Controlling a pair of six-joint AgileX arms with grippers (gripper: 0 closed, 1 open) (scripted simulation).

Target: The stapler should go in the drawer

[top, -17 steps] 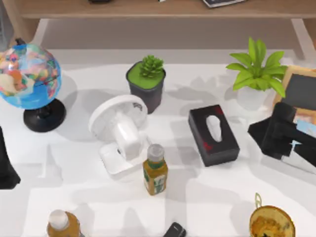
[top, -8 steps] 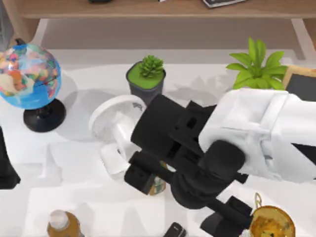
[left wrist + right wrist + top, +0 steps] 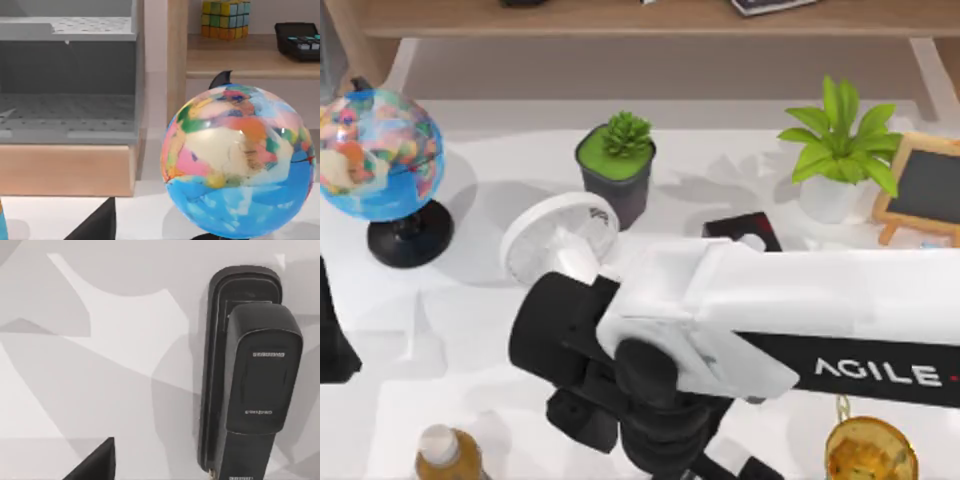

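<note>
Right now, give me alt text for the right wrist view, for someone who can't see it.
A small black elongated stapler with a rounded end lies flat on the white table, seen from straight above and close up. Soft grey shadows cross the tabletop, and a dark wedge sits at the picture's lower edge.

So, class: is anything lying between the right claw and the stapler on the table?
Nothing visible does. In the right wrist view the stapler lies alone on bare white table, directly below the camera, with no other object beside or over it.
</note>
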